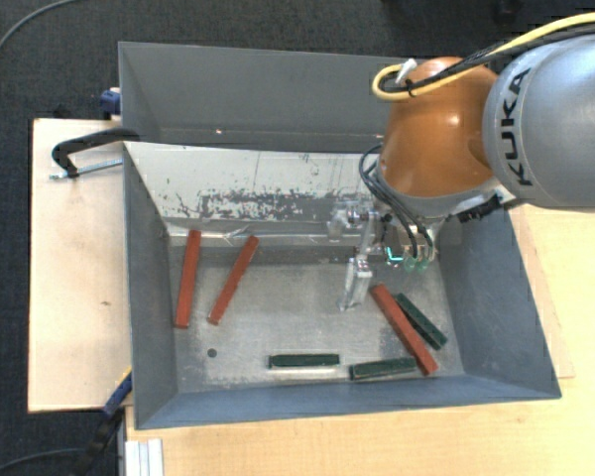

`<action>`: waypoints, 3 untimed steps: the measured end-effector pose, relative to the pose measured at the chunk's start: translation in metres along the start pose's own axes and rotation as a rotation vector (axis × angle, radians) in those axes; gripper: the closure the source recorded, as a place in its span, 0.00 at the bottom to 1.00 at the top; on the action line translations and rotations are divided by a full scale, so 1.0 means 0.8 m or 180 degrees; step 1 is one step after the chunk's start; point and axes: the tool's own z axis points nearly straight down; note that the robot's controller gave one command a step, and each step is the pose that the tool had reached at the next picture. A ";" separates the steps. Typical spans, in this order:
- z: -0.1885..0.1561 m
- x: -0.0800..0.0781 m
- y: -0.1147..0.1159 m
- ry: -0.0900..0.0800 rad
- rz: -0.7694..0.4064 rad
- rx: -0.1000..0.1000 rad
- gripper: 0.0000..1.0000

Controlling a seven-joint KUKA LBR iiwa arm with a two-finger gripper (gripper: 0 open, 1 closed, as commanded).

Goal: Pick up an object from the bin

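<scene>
Red stick and slanted red stick lie left, dark green bar front.

We see the gripper hanging just left of a red stick, by its upper end, with a dark green stick lying just beyond it.

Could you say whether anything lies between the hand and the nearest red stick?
Nothing visible does: the hand is beside the red stick, at its upper end; a dark green stick lies along its right side.
</scene>
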 end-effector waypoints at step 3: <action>0.032 0.036 -0.127 -0.0019 -0.0291 0.0015 0.00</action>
